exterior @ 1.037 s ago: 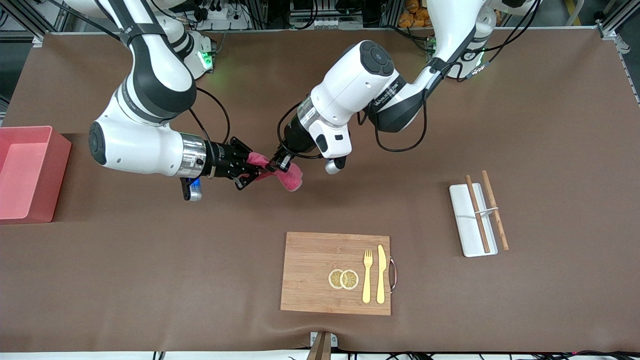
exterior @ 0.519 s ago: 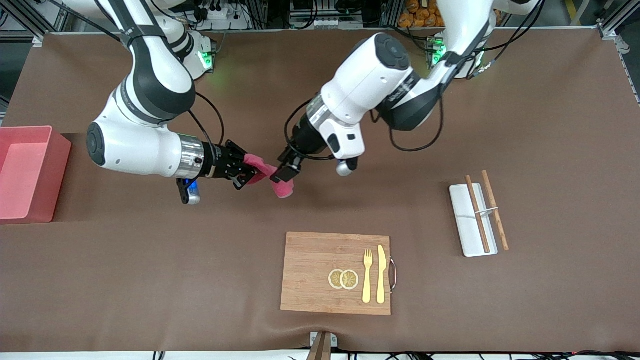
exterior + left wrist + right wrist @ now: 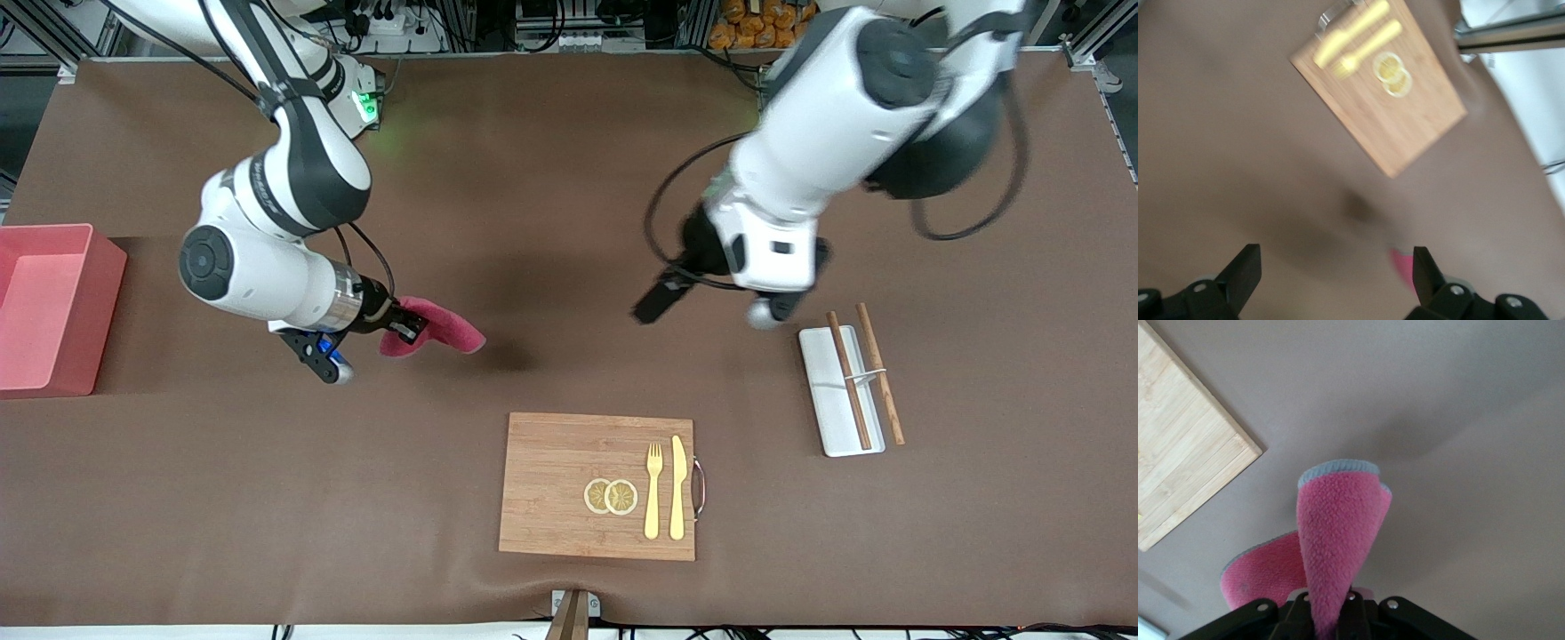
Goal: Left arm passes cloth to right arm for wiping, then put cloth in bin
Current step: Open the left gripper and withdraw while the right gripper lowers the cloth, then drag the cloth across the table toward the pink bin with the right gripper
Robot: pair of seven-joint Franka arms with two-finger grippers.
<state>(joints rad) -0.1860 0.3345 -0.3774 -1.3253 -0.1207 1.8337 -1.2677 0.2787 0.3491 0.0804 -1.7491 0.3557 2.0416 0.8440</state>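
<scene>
Right gripper (image 3: 1331,613) jaws clamp pink cloth (image 3: 1338,540) above brown tabletop (image 3: 1458,420); wooden board (image 3: 1178,453) corner nearby.

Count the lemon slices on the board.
2. Both lemon slices lie side by side, overlapping slightly, on the cutting board, beside the fork, toward the right arm's end. None seem hidden.

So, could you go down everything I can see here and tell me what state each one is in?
Right end effector: shut on the cloth, over bare table.
Cloth: held up, hanging folded.
Left end effector: open, holding nothing, over the table.
Bin: open-topped, no cloth inside.
Cutting board: flat, carrying lemon slices, fork and knife.
Tray: flat, chopsticks across it.
</scene>
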